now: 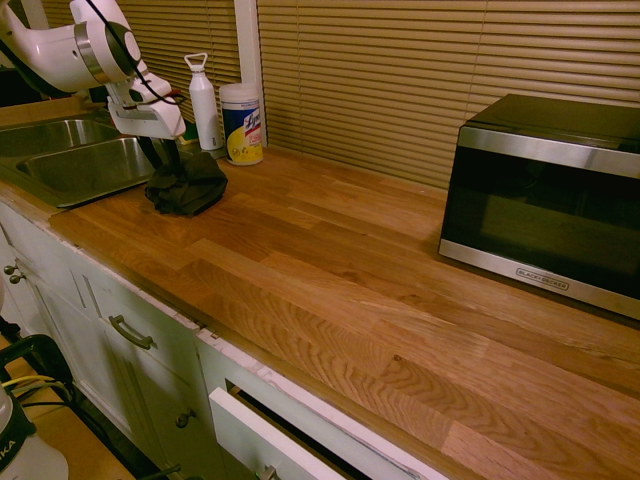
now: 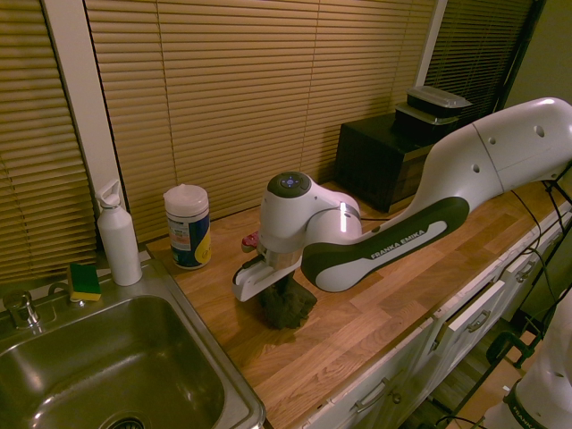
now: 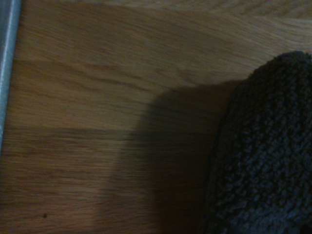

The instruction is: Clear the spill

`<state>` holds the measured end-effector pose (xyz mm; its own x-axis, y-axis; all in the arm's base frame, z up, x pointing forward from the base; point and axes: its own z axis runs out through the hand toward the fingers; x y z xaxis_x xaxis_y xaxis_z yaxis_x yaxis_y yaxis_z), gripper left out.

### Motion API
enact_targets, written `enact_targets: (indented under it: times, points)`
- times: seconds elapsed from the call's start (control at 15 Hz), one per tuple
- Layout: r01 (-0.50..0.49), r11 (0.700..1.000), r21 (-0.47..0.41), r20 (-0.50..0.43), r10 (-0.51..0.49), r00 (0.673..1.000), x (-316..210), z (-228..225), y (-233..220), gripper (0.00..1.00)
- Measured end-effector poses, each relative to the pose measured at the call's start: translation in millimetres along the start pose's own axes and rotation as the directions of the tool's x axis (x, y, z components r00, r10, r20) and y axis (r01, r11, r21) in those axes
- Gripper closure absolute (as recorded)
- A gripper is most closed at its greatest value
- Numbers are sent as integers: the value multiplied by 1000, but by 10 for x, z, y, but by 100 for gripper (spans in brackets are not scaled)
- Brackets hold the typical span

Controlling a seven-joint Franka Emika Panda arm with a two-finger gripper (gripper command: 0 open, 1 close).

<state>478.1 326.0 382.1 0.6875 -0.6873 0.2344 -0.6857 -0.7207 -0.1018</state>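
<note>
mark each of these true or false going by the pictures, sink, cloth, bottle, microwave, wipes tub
1. The dark cloth lies in the sink. False: it is on the wooden counter, beside the sink.
2. The white bottle stands upright next to the wipes tub. True.
3. The claw is over by the microwave. False: it is at the dark cloth, near the sink.
4. Two black containers are stacked on the microwave. True.
5. The sponge lies on top of the wipes tub. False: it is at the back of the sink, by the faucet.
</note>
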Motion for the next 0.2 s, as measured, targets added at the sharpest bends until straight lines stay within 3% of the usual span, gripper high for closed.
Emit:
enact_targets:
  times: [0.2]
  points:
    - [-9, 1000, 17, -22, 9, 1000, -61, -304, 53, 0]
